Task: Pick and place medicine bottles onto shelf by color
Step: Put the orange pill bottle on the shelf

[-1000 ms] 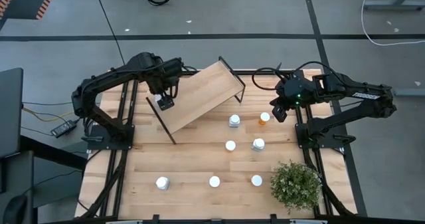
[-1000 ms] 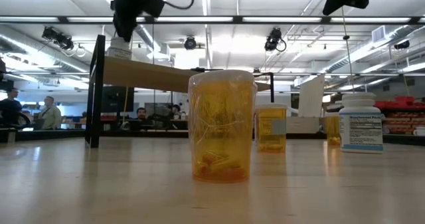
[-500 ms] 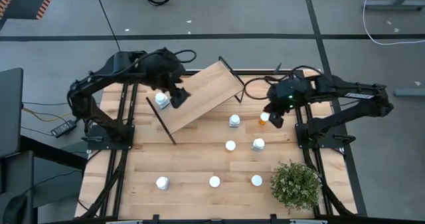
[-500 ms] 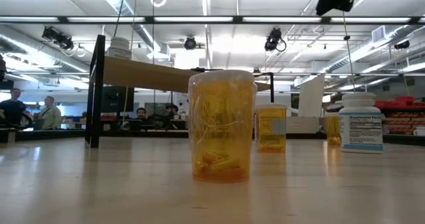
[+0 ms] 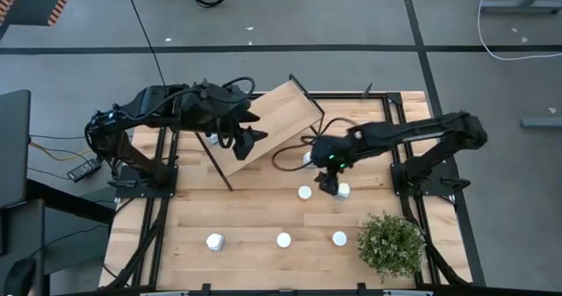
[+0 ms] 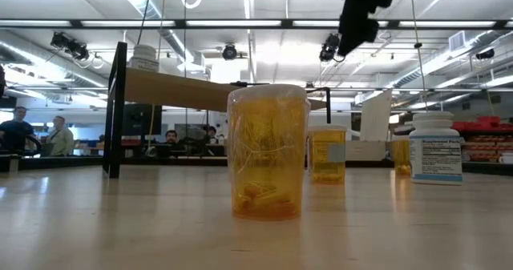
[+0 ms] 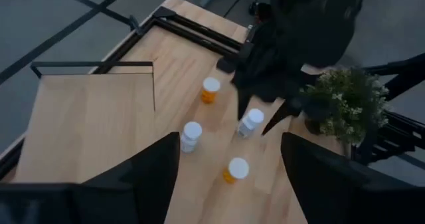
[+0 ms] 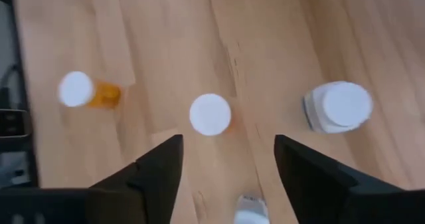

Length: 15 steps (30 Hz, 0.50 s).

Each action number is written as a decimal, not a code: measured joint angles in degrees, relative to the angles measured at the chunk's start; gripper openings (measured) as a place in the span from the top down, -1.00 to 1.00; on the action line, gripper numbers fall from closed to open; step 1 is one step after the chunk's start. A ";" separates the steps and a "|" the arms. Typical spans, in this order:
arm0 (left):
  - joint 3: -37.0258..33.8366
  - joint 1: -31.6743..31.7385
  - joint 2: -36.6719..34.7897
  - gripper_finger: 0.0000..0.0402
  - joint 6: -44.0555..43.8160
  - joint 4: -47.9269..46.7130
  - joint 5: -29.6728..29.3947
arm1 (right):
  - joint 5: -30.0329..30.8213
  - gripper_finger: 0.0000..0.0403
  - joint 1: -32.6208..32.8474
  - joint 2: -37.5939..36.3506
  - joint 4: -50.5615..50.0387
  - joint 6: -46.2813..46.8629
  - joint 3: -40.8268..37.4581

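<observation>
The shelf (image 5: 268,125) stands at an angle on the table's far left. One white medicine bottle (image 6: 144,58) stands on its left end. My left gripper (image 5: 248,143) hovers open over the shelf. My right gripper (image 5: 327,185) hangs open above the table's middle, between an orange bottle (image 5: 305,191) and a white bottle (image 5: 342,190). Through the right wrist view I see an orange bottle's cap (image 8: 210,114), a white bottle (image 8: 337,108) and another orange one (image 8: 83,91) standing on the table below. Three more bottles (image 5: 284,240) stand in a row near the front edge.
A green potted plant (image 5: 391,243) stands at the near right corner. The shelf's black frame (image 5: 307,103) rises at its far end. A large orange bottle (image 6: 268,154) fills the low view's middle. People (image 6: 12,134) sit in the room behind the table.
My left gripper has moved away from the white bottle on the shelf's left end, toward the table's right along the shelf; the bottle stays standing there. My right gripper has swung from the far right toward the table's middle and near edge, over the standing bottles.
</observation>
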 joint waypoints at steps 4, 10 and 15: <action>0.00 0.00 -0.03 -0.27 -0.12 0.00 -0.11 | 0.15 -0.29 1.05 5.25 1.60 0.11 0.00; -0.04 -0.91 -0.75 -0.22 -0.40 -0.01 0.13 | 0.28 -0.34 1.13 11.45 2.56 0.64 0.00; -0.07 -1.24 -1.35 -0.18 0.41 -0.04 0.15 | 0.27 -0.46 2.43 14.05 5.80 0.15 0.00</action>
